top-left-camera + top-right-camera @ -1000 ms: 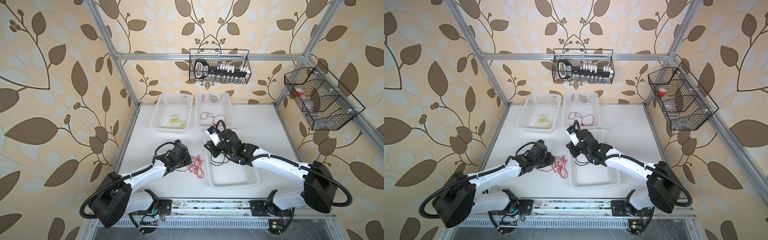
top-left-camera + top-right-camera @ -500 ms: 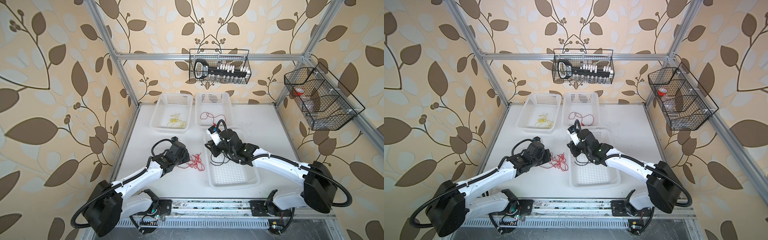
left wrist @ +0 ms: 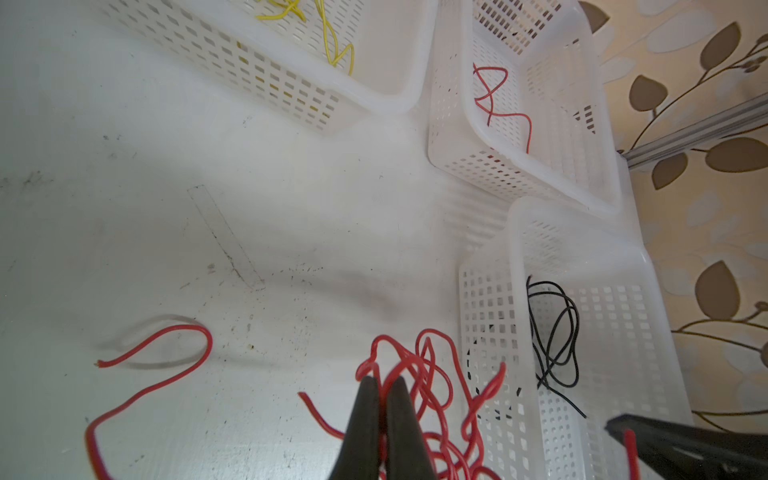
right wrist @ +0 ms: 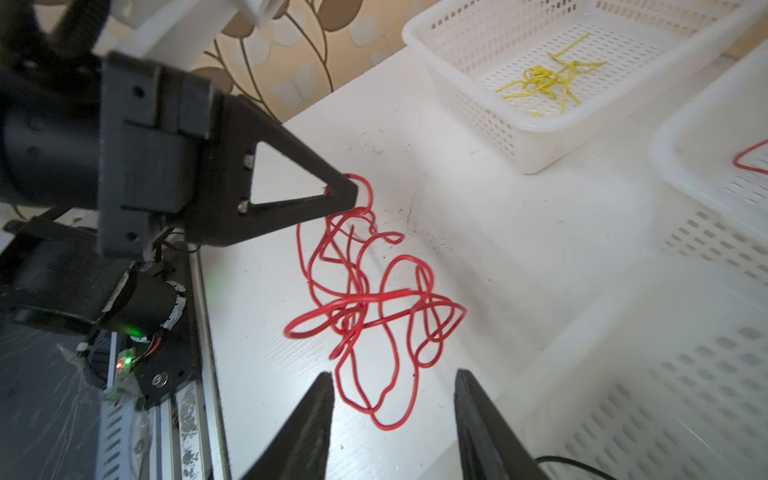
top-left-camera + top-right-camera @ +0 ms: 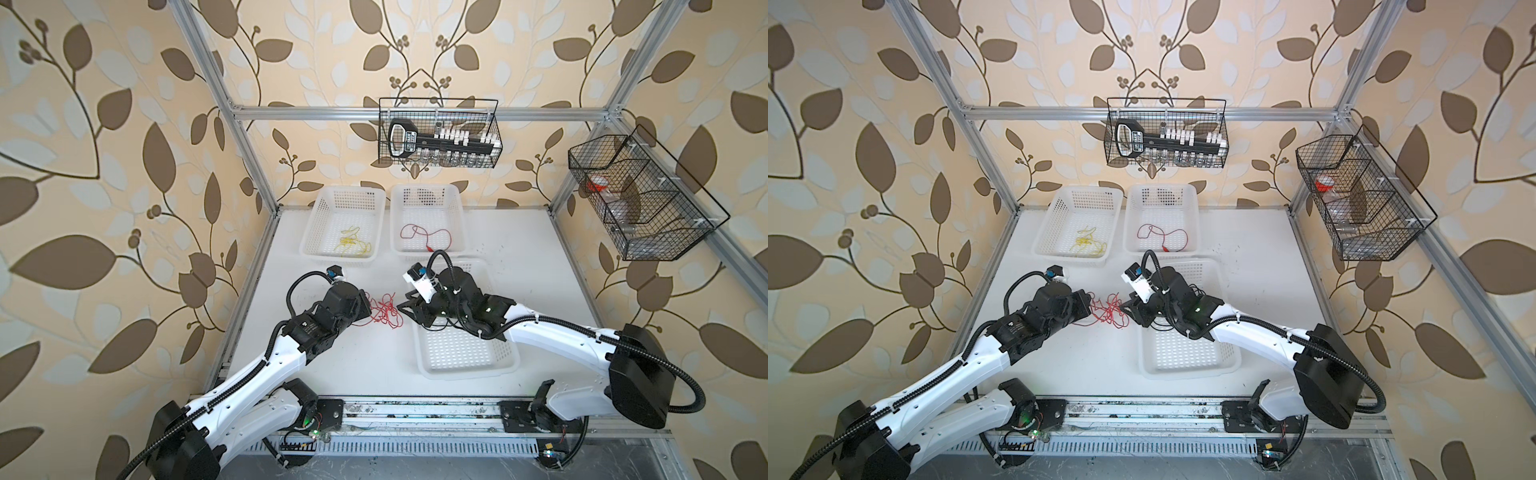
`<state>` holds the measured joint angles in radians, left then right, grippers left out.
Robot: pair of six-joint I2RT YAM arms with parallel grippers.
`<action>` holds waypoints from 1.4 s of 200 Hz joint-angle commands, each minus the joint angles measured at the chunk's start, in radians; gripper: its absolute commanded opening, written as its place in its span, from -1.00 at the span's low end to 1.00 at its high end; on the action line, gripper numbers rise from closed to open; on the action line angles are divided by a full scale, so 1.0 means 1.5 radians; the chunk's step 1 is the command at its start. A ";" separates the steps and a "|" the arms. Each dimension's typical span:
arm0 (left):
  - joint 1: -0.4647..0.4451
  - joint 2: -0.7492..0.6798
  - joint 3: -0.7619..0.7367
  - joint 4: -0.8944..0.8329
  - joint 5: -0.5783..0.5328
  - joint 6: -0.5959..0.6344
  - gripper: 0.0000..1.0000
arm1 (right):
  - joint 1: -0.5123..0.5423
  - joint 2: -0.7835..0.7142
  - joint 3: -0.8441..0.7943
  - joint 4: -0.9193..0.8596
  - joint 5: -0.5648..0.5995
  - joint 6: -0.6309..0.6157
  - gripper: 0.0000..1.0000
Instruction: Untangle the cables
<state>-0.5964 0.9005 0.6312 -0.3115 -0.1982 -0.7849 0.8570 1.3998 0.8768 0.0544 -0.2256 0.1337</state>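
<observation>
A red cable tangle point(image 5: 384, 311) point(image 5: 1108, 309) hangs above the white table between my two grippers. My left gripper point(image 5: 369, 309) point(image 3: 382, 380) is shut on a loop of this tangle point(image 3: 432, 374); its tip pinches the loop in the right wrist view too point(image 4: 349, 191). My right gripper point(image 5: 409, 316) point(image 4: 395, 374) stands open just beside the tangle point(image 4: 365, 299), its fingers either side of the nearest loop without touching it. A black cable point(image 3: 557, 332) lies in the near basket point(image 5: 465, 370). A yellow cable point(image 5: 351, 243) and another red cable point(image 5: 428, 237) lie in separate back baskets.
Two white baskets stand side by side at the back of the table, the left one point(image 5: 316, 249) and the middle one point(image 5: 397, 249). Black wire baskets hang on the back wall point(image 5: 438, 133) and the right wall point(image 5: 640, 199). A metal rail point(image 5: 415, 409) runs along the front.
My left gripper closed on the red tangle and carried it a little toward the back. My right gripper opened wider and reached left from over the near basket toward the tangle.
</observation>
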 commanded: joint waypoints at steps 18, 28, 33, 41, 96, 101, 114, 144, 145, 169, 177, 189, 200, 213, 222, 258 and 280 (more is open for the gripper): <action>-0.002 -0.006 0.035 -0.004 -0.026 0.005 -1.00 | 0.021 0.006 -0.003 0.063 -0.019 -0.008 0.03; -0.003 -0.005 0.036 -0.003 -0.023 0.005 -1.00 | 0.023 0.011 0.003 0.074 -0.018 -0.002 0.04; -0.003 -0.005 0.036 -0.003 -0.023 0.005 -1.00 | 0.024 0.014 0.006 0.078 -0.018 -0.001 0.04; -0.002 -0.005 0.035 -0.003 -0.024 0.005 -1.00 | 0.026 0.020 0.013 0.082 -0.021 -0.001 0.05; -0.003 -0.007 0.038 -0.004 -0.032 0.006 -1.00 | 0.033 0.078 0.072 0.063 -0.010 0.007 0.02; -0.003 -0.007 0.037 -0.003 -0.032 0.007 -1.00 | 0.033 0.081 0.074 0.066 -0.013 0.008 0.01; -0.002 -0.005 0.037 -0.004 -0.033 0.008 -1.00 | 0.033 0.088 0.077 0.074 -0.022 0.012 -0.10; -0.003 -0.006 0.037 -0.007 -0.040 0.012 -1.00 | 0.033 0.101 0.089 0.071 -0.015 0.019 -0.61; -0.002 -0.006 0.037 -0.007 -0.040 0.012 -1.00 | 0.033 0.101 0.089 0.071 -0.014 0.018 -0.63; -0.002 -0.012 0.034 -0.019 -0.060 0.017 -1.00 | 0.032 0.097 0.086 0.060 0.013 0.012 -0.94; -0.001 -0.015 0.033 -0.027 -0.072 0.020 -1.00 | 0.031 0.093 0.084 0.055 0.024 0.008 -1.00; 0.001 -0.018 0.033 -0.044 -0.096 0.023 -1.00 | 0.023 0.082 0.077 0.054 0.038 0.008 -1.00; 0.006 -0.022 0.032 -0.061 -0.121 0.026 -1.00 | 0.013 0.068 0.068 0.054 0.049 0.013 -1.00; 0.015 -0.024 0.032 -0.082 -0.142 0.029 -1.00 | -0.007 0.048 0.055 0.056 0.051 0.024 -1.00; 0.024 -0.026 0.033 -0.099 -0.153 0.030 -1.00 | -0.019 0.034 0.045 0.057 0.056 0.030 -1.00; 0.095 -0.033 0.020 -0.143 -0.152 0.027 -1.00 | -0.075 -0.042 0.002 0.058 0.100 0.042 -1.00; 0.145 -0.052 0.003 -0.154 -0.139 0.024 -1.00 | -0.119 -0.093 -0.025 0.058 0.121 0.054 -1.00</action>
<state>-0.4450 0.8635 0.6437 -0.4675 -0.3668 -0.7616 0.7338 1.3323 0.8814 0.1314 -0.1223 0.1955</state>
